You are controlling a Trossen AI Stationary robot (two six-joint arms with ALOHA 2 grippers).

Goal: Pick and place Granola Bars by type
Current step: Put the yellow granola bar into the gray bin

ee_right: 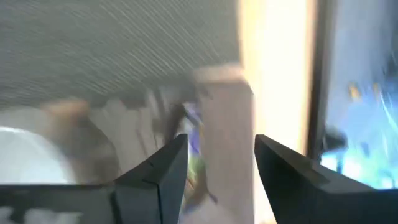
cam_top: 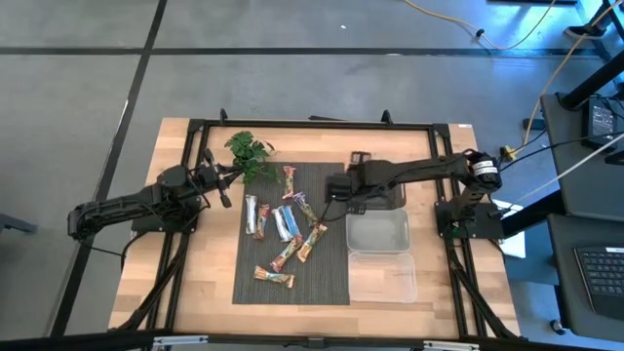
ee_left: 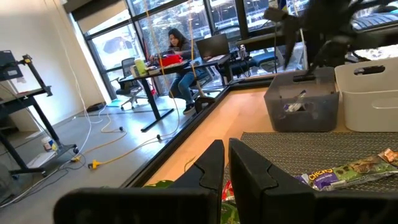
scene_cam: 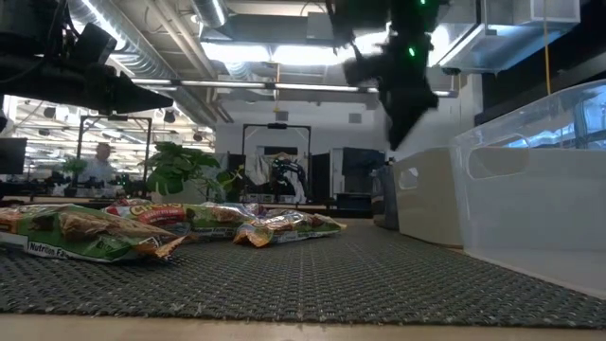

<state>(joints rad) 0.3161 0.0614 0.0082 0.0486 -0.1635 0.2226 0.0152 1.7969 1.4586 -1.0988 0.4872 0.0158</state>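
Note:
Several wrapped granola bars (cam_top: 283, 229) lie flat and scattered on the dark mat; the low view shows them (scene_cam: 284, 225) along its left. My right gripper (cam_top: 333, 189) hangs open above the mat's right part, beside the dark bin (cam_top: 392, 198) and raised clear of it (scene_cam: 398, 90). Its wrist view is blurred; the fingers (ee_right: 217, 140) stand apart with nothing between them, over a bin wall with something purple behind it. My left gripper (cam_top: 224, 182) waits shut at the mat's far left corner (ee_left: 227, 152), by the plant sprig (cam_top: 251, 151).
Three bins line the mat's right side: the dark one farthest, a white one (cam_top: 378, 232) in the middle, a clear one (cam_top: 382, 278) nearest. A metal frame borders the table (cam_top: 195, 292). People sit at desks in the room behind.

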